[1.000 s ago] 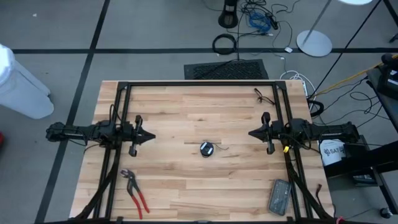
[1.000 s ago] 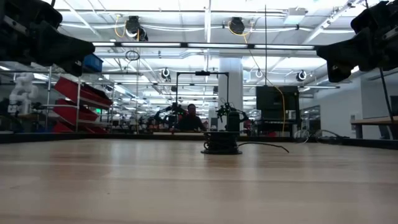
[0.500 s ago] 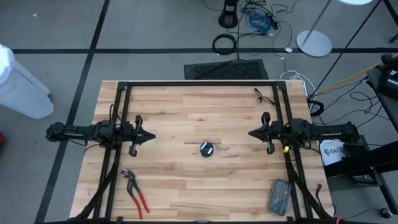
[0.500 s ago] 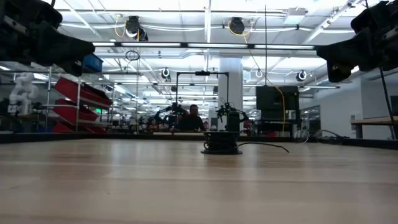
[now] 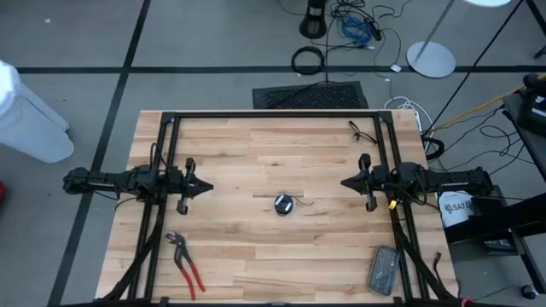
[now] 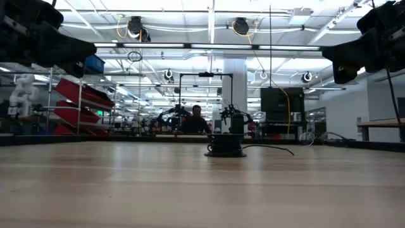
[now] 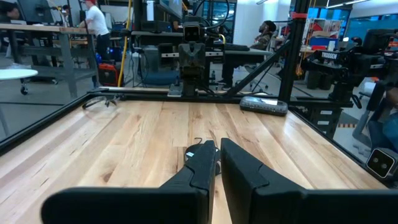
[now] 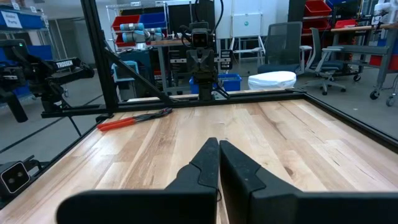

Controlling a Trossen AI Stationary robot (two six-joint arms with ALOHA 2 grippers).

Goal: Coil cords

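Note:
The cord's small round dark puck (image 5: 282,204) lies flat on the wooden table (image 5: 256,145) near its middle. Its very thin black wire (image 5: 302,203) trails toward the table's right. The low view shows the puck (image 6: 225,147) with the wire (image 6: 273,148) lying along the tabletop. My left gripper (image 5: 209,186) hovers level at the table's left, pointing at the puck from well short of it, with its fingers (image 7: 206,155) nearly together and nothing between them. My right gripper (image 5: 344,182) hovers level at the right, shut and empty (image 8: 217,148), also facing the puck.
Red-handled pliers (image 5: 185,260) lie near the front left. A grey flat device (image 5: 383,269) lies at the front right. A pair of black eyeglasses lies at the far right. A black frame (image 5: 273,114) borders the table. Bare wood surrounds the puck.

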